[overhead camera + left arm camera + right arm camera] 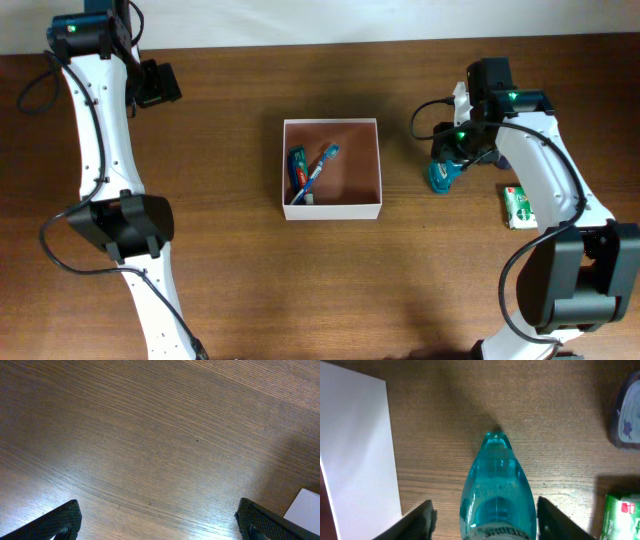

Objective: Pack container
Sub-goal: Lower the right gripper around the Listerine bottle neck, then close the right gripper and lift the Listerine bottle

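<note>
Teal bottle (497, 495) sits inside right hand (485, 512), jaws apart (not clamped on it); container (332, 210) near, to its left.

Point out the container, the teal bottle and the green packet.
container (333, 210): overhead view, on its white wall at the picture's lower side.
teal bottle (497, 495): right wrist view, on the middle of its clear body.
green packet (519, 207): overhead view, on the middle of its top face.
</note>
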Robot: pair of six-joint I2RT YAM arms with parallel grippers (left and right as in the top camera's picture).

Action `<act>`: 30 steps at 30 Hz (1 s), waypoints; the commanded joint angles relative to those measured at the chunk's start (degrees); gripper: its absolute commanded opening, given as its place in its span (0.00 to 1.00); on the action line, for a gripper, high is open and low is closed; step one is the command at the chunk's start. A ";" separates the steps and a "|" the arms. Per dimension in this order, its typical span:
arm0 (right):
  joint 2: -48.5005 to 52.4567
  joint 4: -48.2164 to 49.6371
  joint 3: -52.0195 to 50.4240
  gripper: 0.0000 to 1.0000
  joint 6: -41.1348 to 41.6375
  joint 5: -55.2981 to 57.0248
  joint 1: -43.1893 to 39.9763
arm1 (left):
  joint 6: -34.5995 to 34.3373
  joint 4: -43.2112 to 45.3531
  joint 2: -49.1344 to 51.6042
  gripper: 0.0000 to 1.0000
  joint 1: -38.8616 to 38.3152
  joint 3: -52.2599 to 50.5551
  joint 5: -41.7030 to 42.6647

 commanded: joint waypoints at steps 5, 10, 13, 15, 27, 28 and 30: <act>0.48 -0.17 0.94 0.49 -0.31 0.28 -0.37 | 0.70 0.11 -2.16 0.99 0.13 0.90 -0.44; 0.48 -0.17 0.96 0.38 -0.31 0.26 -0.37 | 0.70 0.11 -2.16 0.99 0.13 0.90 -0.42; 0.46 -0.68 1.03 0.34 -0.28 0.26 -0.37 | 0.70 0.11 -2.16 0.99 0.13 0.90 -0.42; 0.46 -1.81 1.55 0.29 -0.28 0.24 -0.37 | 0.70 0.11 -2.16 0.99 0.13 0.90 -0.42; 0.46 -8.20 14.69 0.22 -0.26 -4.31 -0.33 | 0.70 0.11 -2.16 0.99 0.13 0.90 -0.42; 0.46 -9.01 16.39 0.22 -0.26 -6.56 -0.31 | 0.70 0.11 -2.16 0.99 0.13 0.90 -0.42; 0.46 -10.12 19.08 0.21 -0.26 -10.40 -0.24 | 0.70 0.11 -2.16 0.99 0.13 0.90 -0.42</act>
